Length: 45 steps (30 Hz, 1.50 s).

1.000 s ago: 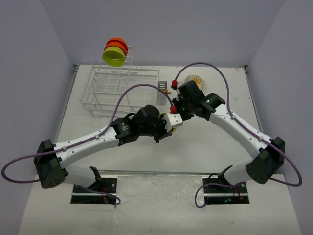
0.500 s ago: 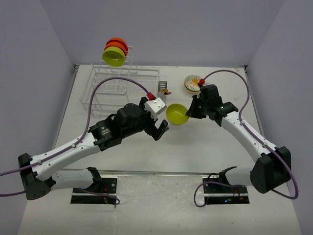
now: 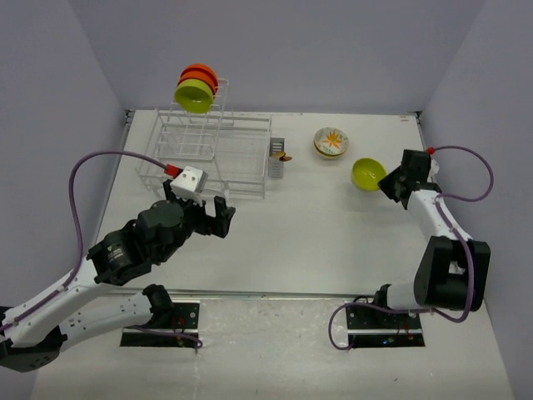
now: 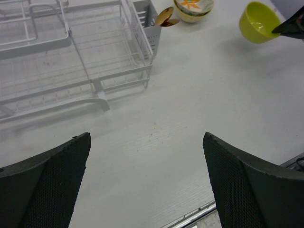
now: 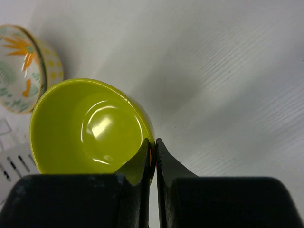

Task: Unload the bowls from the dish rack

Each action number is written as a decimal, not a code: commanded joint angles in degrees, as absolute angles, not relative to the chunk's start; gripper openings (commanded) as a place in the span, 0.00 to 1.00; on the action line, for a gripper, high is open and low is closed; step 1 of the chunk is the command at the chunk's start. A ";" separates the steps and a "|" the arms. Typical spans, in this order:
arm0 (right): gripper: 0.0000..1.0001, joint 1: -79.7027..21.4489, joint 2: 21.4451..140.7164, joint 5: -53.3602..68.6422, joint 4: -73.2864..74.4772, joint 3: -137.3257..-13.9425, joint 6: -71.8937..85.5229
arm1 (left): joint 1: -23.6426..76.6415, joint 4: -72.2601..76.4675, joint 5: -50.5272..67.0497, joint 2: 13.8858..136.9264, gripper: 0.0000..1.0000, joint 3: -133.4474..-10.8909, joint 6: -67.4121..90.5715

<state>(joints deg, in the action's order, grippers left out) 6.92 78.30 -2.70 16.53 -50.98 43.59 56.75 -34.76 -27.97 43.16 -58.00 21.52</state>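
The right tool (image 3: pixel 388 185) is pinched narrow on the rim of 1 lime-green bowl (image 3: pixel 367 172), which is tilted on its side and seems lifted off the table (image 3: pixel 316 233) at the far right. In the right wrist view, the 2 fingers (image 5: pixel 142 159) sit either side of the bowl's wall. Just beside it, towards the back, the cream flowered bowl (image 3: pixel 331 142) rests upright on the table.

The dish rack (image 3: pixel 241 150) stands at the back left, and its low tray holds no bowls. On top of its tower, 3 bowls are stacked on edge: 2 orange-red bowls (image 3: pixel 201 75) behind 1 green bowl (image 3: pixel 193 98). The grey caddy (image 3: pixel 276 160) hangs at the tray's right end, with brownish utensils (image 4: pixel 166 16) poking out.

The left tool (image 3: pixel 204 218) hangs wide open over bare table in front of the tray, holding nothing.
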 commanded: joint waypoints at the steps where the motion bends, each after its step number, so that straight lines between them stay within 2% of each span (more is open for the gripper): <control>1: 0.00 8.17 84.09 -6.32 12.56 -57.29 47.37 | 56.69 -36.48 -33.48 40.44 1.00 -55.29 22.76; 6: 0.00 10.63 97.44 -8.95 14.59 -66.42 49.04 | 56.69 -34.11 -37.35 38.76 1.00 -54.05 23.20; 16: 0.00 11.87 112.66 -3.17 26.89 -85.42 45.62 | 54.24 -31.99 -40.51 37.97 1.00 -53.26 22.14; 19: 0.02 11.78 113.20 -3.08 27.95 -86.66 45.00 | 53.44 -33.39 -42.44 38.41 1.00 -53.87 23.46; 23: 0.15 11.78 111.45 -3.26 26.29 -84.12 44.13 | 53.09 -35.06 -43.42 39.02 1.00 -55.19 24.34; 31: 0.18 11.87 108.90 -3.69 24.70 -81.31 43.15 | 53.00 -39.46 -45.96 45.70 1.00 -60.37 29.78; 34: 0.30 11.87 103.90 -3.25 21.80 -77.35 43.68 | 52.91 -38.85 -46.40 47.46 1.00 -62.30 31.81; 35: 0.42 11.87 102.49 -3.25 21.62 -76.65 43.77 | 52.74 -38.06 -46.49 48.77 1.00 -62.75 32.34; 38: 0.58 11.87 96.70 -2.73 22.14 -76.29 43.86 | 47.84 -37.71 -45.27 52.19 1.00 -66.52 33.40; 41: 0.64 11.86 88.79 -2.37 21.63 -74.01 43.94 | 38.55 -30.80 -36.59 54.48 1.00 -68.99 31.91; 43: 0.66 11.78 81.50 -0.11 20.84 -70.25 43.24 | 33.34 -27.17 -26.31 56.33 1.00 -71.87 32.34; 45: 0.75 11.78 75.62 4.11 17.77 -65.59 43.06 | 25.08 -24.79 -16.55 60.63 1.00 -77.04 34.53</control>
<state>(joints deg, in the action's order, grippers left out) 11.94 82.83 -0.60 21.04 -70.11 43.68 31.86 -33.39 -30.30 57.45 -70.15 31.55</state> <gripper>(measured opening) 0.733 0.997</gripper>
